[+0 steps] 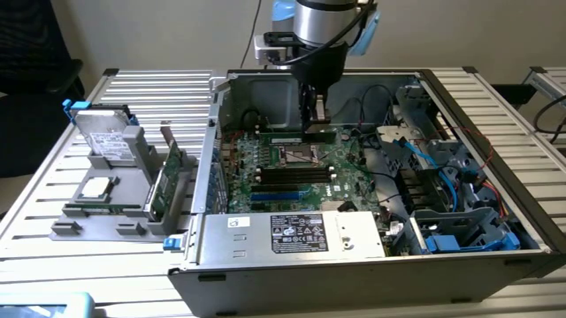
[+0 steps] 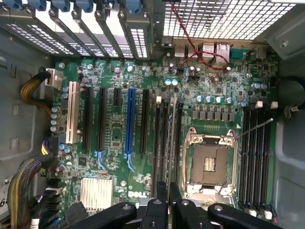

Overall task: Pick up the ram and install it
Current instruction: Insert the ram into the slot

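Note:
The ram is a slim green stick lying level under my gripper, deep in the open computer case. My gripper is shut on its top edge. The ram is above the memory slots on the near side of the empty CPU socket. In the wrist view the ram appears edge-on as a thin pale strip running out from between the black fingers, in line with the black slots beside the socket. It is not seated in a slot.
A grey holder outside the case, at the exterior view's left, carries a hard drive, a silver CPU chip and a broad green expansion card. Cables and drive cages crowd the case's right side. More memory slots flank the socket.

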